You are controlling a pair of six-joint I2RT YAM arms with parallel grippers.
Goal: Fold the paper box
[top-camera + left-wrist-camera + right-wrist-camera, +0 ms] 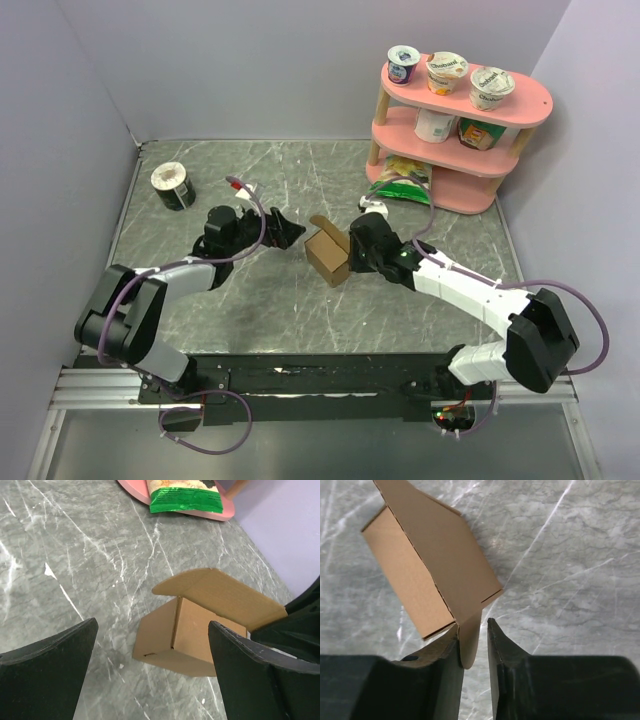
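Right gripper (472,625) fingers narrowed around paper box (405,585) flap, I can't tell if clamped. Left gripper (154,625) spread wide, empty, just left of box.

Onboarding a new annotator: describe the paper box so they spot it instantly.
On the grey marble table, look at the middle, left of the pink shelf. The paper box sits there: plain brown cardboard, flap raised, unlike the round tub.

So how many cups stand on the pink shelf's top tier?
3: the blue cup at the left end, the middle cup, the right-end cup. The tier below holds more containers, partly hidden.
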